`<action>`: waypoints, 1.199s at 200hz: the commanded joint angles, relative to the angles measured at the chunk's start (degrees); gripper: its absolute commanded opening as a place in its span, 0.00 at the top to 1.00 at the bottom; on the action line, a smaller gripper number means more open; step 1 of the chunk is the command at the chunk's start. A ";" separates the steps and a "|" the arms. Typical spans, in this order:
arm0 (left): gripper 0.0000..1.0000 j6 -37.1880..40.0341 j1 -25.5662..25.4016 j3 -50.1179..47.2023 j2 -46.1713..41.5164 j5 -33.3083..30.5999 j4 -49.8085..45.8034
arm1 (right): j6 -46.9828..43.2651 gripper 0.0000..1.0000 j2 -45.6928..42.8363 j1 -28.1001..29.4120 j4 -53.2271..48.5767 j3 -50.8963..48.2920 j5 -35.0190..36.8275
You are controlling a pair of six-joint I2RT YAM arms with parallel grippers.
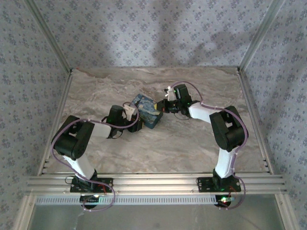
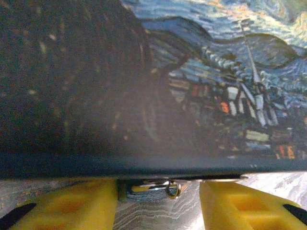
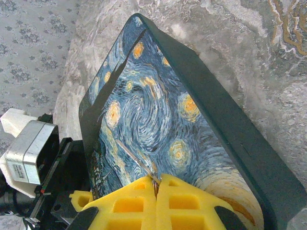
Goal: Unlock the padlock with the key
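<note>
Spreading the left gripper's [image 2: 158, 191] yellow fingers [image 2: 72, 206] wide to either side of the tiny padlock [image 2: 142, 190], gripping nothing. Lying on the marble table [image 2: 158, 218], tucked just under the Starry Night box's [image 2: 216, 96] lower edge. Pinching a thin metal sliver, seemingly the key [image 3: 144, 167], between the right gripper's [image 3: 156, 181] fully closed fingers above the box's painted face. Judging insertion and turning as not yet begun.

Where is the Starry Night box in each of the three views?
Top external: Starry Night box near the table's centre.
Left wrist: box across the upper picture, very close.
Right wrist: box diagonally through the centre.
Shared landmark: marbled table.
</note>
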 commanded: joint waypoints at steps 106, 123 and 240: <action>0.64 -1.63 -3.38 1.37 1.51 -4.06 0.66 | -0.09 1.00 1.15 -0.31 -3.50 -0.42 1.58; 0.65 -1.89 -3.56 1.45 1.67 -4.33 0.88 | 0.00 1.00 1.06 -0.27 -3.50 -0.49 1.51; 0.80 -7.55 -4.86 3.64 -5.42 -4.16 -7.53 | -0.06 1.00 -6.05 -0.27 1.77 -4.50 4.75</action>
